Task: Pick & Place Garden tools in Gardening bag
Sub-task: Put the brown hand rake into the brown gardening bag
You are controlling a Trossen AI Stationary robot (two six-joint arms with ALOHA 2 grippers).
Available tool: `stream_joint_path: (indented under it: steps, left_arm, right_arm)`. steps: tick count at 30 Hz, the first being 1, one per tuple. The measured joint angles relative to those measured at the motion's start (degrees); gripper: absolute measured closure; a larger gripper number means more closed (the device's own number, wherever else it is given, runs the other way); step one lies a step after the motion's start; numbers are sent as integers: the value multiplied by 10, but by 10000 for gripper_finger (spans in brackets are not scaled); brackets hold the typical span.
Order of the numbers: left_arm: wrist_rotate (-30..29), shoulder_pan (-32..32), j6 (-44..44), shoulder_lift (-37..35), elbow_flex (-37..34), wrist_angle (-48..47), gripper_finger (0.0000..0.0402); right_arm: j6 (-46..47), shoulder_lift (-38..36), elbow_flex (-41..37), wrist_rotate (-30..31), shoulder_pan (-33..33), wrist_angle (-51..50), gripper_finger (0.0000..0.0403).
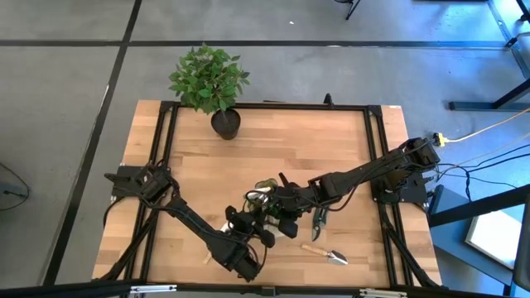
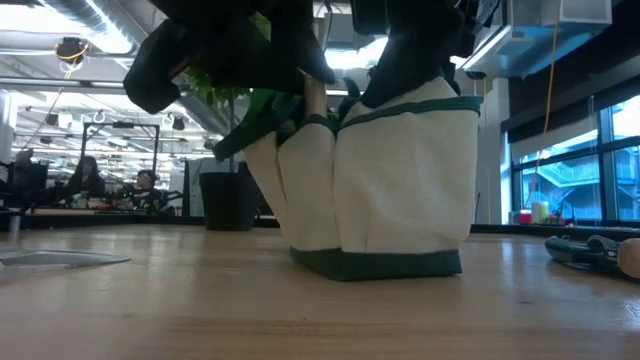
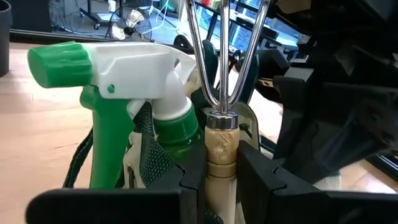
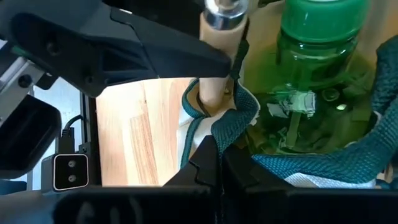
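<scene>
Left pincer (image 3: pixel 214 186) clamps fork's wooden handle (image 3: pixel 221 149), lowering into bag (image 2: pixel 385 190); right pincer (image 4: pixel 217 168) pinches bag's rim strap (image 4: pixel 233 118) open. Next: release.

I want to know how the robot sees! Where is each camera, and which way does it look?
High view: above the table, looking straight down; both arms show.
Low view: at tabletop height, facing the bag; arms hang above.
Left wrist view: on the left arm; left gripper holds the fork beside the spray bottle.
Right wrist view: on the right arm; right gripper pinches the bag's handle.
Both wrist views share fork and bottle.
</scene>
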Motion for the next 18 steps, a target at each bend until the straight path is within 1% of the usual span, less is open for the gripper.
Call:
stream_joint_path:
  steps: [3,5,8,14,18]
  left_arm:
    - [10,-5,6,-1,0,1,349]
    - [28,-7,18,-1,8,-2,349]
    - [49,-11,51,-1,26,-3,349]
    - [62,-13,126,-2,68,-5,349]
    - [71,-13,124,-3,70,-12,349]
  right_arm:
    - [0,0,0,6,0,0,401]
    - [0,0,0,6,0,0,401]
    - [0,0,0,11,0,0,401]
    - [0,0,0,27,0,1,401]
    - [0,0,0,27,0,2,401]
